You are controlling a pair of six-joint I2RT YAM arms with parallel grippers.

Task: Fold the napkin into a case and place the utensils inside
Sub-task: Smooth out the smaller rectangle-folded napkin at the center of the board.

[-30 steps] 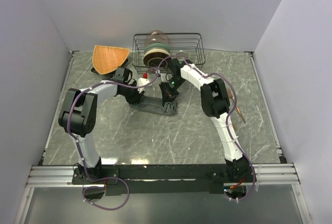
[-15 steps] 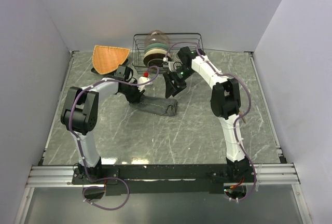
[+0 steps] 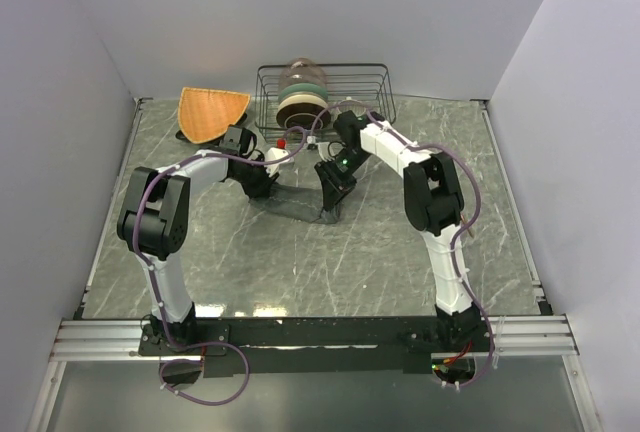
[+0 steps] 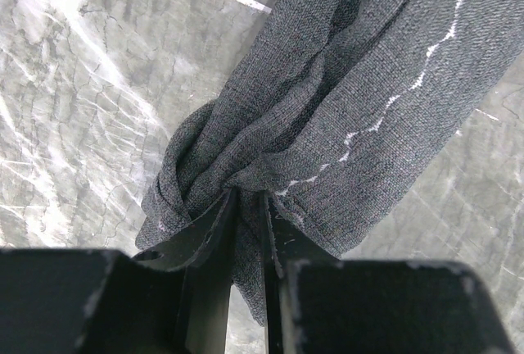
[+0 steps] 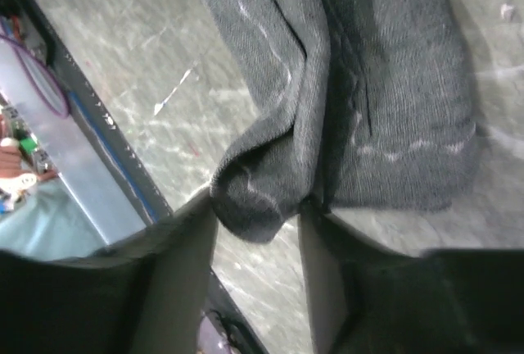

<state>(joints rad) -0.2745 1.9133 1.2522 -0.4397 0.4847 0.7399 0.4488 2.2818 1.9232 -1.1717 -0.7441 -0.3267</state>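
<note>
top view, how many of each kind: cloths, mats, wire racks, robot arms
napkin: 1
orange mat: 1
wire rack: 1
robot arms: 2 (left arm, right arm)
total: 5

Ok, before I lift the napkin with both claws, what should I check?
1. Left claw pinching one end of the napkin: ok, shut on bunched cloth.
2. Right claw grip: cannot tell; its fingers straddle a folded edge.
3. Napkin flat, evenly folded: not ok, twisted and rumpled.
4. Utensils located: ok, at the right of the table, mostly hidden by the right arm.
5. Napkin clear of wire rack: ok, lies apart on the table.
</note>
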